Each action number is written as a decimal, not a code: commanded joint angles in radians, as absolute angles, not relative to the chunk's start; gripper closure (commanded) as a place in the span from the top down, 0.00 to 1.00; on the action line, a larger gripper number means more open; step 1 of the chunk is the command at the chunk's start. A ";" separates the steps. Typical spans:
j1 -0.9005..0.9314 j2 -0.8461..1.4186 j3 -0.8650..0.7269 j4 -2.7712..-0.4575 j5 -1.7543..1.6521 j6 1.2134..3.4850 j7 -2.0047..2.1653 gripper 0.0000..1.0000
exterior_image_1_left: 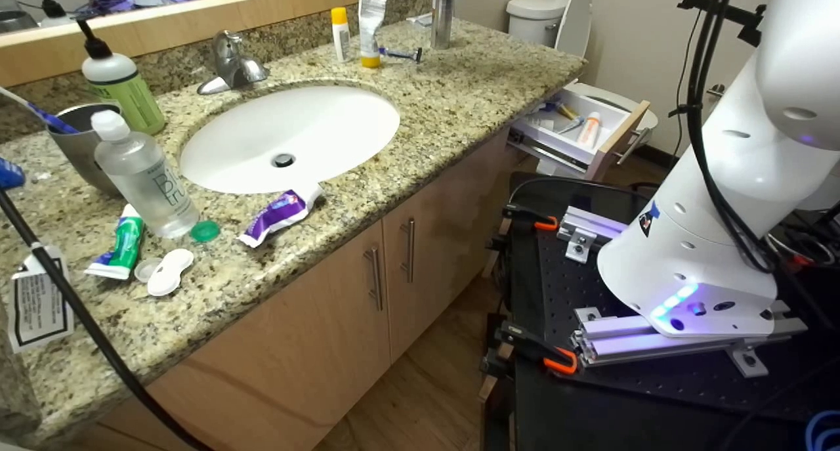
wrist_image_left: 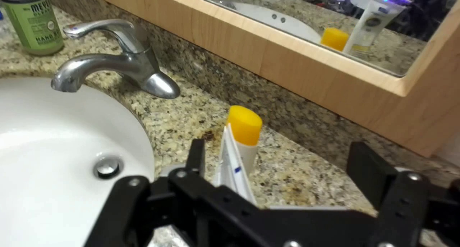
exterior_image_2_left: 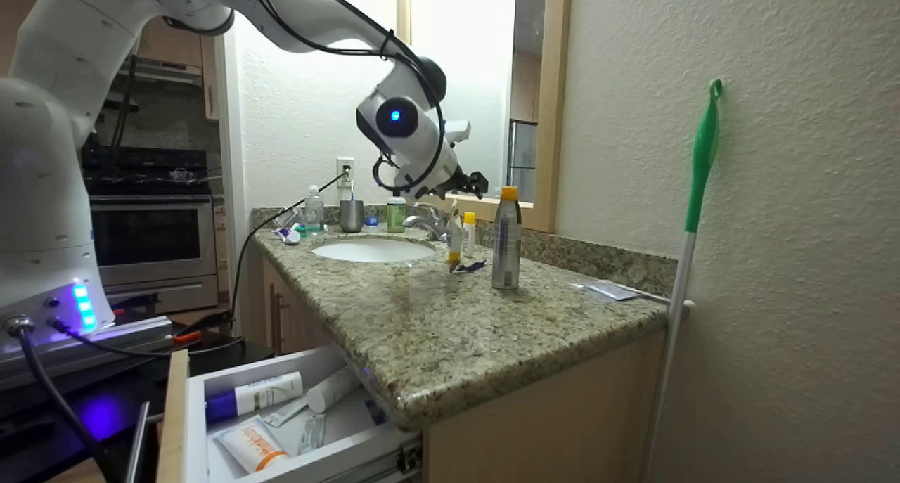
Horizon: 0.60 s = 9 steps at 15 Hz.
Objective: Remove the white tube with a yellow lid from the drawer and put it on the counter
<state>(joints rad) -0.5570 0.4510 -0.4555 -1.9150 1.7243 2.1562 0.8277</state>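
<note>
My empty fingers (wrist_image_left: 370, 175) hang wide apart above the counter (exterior_image_2_left: 436, 335). The white tube (exterior_image_1_left: 371, 27) stands there on its yellow lid (exterior_image_1_left: 371, 62).

My one gripper (wrist_image_left: 278, 164) and its two fingers (wrist_image_left: 366, 175) share the scene with one counter (exterior_image_1_left: 459, 80), one sink (exterior_image_1_left: 341, 136) and one faucet (exterior_image_1_left: 236, 64). I count one white tube with a yellow lid (exterior_image_1_left: 370, 27), one white bottle with a yellow cap (exterior_image_1_left: 340, 39), one spray can (exterior_image_2_left: 506, 251), one razor (exterior_image_1_left: 397, 54), one soap bottle (exterior_image_1_left: 128, 93), one clear bottle (exterior_image_1_left: 147, 182), one cup (exterior_image_1_left: 82, 152), two crumpled tubes (exterior_image_1_left: 279, 216), two cabinet-door handles (exterior_image_1_left: 410, 249) and one drawer (exterior_image_2_left: 176, 406), where an exterior view shows three larger containers (exterior_image_2_left: 274, 391) and at least two small pieces (exterior_image_2_left: 287, 411).
</note>
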 commanded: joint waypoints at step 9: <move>-0.285 0.159 -0.909 -1.869 0.727 2.087 1.091 1.00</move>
<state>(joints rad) -0.3122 0.2051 -0.8332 -1.9315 0.9201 2.2197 1.0623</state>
